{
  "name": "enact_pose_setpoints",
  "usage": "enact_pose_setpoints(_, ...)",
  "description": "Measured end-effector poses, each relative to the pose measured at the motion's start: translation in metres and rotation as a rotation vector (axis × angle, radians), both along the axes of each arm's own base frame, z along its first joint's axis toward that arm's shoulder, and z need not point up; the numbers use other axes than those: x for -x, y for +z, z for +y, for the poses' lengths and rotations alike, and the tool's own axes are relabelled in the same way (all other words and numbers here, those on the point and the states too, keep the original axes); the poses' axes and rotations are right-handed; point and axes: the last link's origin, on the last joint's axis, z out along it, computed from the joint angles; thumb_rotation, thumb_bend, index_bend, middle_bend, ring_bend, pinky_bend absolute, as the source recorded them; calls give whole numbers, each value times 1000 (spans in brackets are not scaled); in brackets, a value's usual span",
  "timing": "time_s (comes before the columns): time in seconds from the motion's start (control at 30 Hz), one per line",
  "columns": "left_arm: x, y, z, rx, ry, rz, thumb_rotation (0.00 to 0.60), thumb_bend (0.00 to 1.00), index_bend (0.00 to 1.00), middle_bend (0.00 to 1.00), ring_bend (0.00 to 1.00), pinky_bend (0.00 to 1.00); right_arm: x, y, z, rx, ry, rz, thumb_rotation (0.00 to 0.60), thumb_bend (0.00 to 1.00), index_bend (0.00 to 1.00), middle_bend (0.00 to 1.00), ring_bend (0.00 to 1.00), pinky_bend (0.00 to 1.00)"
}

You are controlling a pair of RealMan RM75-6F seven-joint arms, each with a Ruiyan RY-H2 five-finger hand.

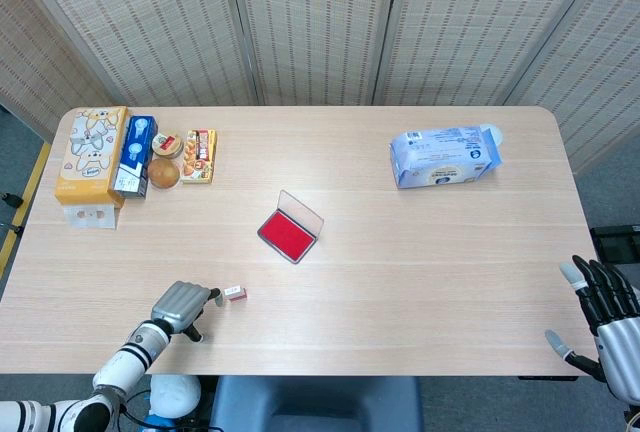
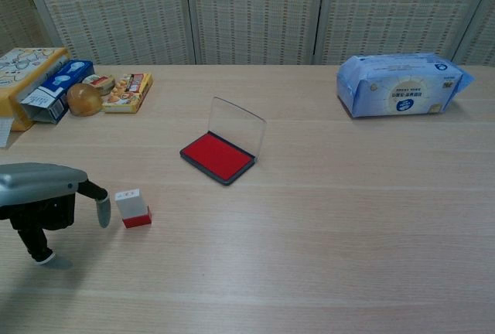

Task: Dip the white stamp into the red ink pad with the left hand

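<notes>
Near the front-left edge of the table, the white stamp stands apart from the left hand, which lies at about 8 o'clock from it in the head view; in the chest view the same stamp sits at 3 o'clock from the hand, with bare wood showing between them. The stamp is a small block, white on top and red along its base, with a faint mark on the upper face. In the chest view its long axis runs nearly upright, tilted a little toward the hand, red base down on the table. The left hand holds nothing: its fingers curve downward and are parted, one fingertip pointing toward the stamp without touching it. The red ink pad lies open at about 1 o'clock from the stamp, well apart, its clear lid raised at the rear. The right hand hangs off the table's right front corner, fingers spread and empty. At the table's 10 o'clock corner sit a yellow tissue box, a blue carton, a round bun and a snack box; a blue wet-wipes pack lies at 2 o'clock.
</notes>
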Motion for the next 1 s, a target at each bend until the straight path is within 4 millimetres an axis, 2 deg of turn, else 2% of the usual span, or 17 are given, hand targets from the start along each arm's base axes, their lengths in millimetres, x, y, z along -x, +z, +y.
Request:
enact_pose_setpoints(0.23,0,4,-4,-5,10,10,573,221,390,1000,856,770,-1,-2,0,-6,1,5,600,216,0,0,0,0)
enact_pose_setpoints(0.67,22,9,18,-84,49,50,568,222,375,1000,856,771,0,-1,-1,-1,-5,6,600,215,0,0,0,0)
enact_pose_setpoints(1.0,8,-4,7,-32,1,11,565,222,368,1000,856,771,-1,1,1,9,1,-2,600,216,0,0,0,0)
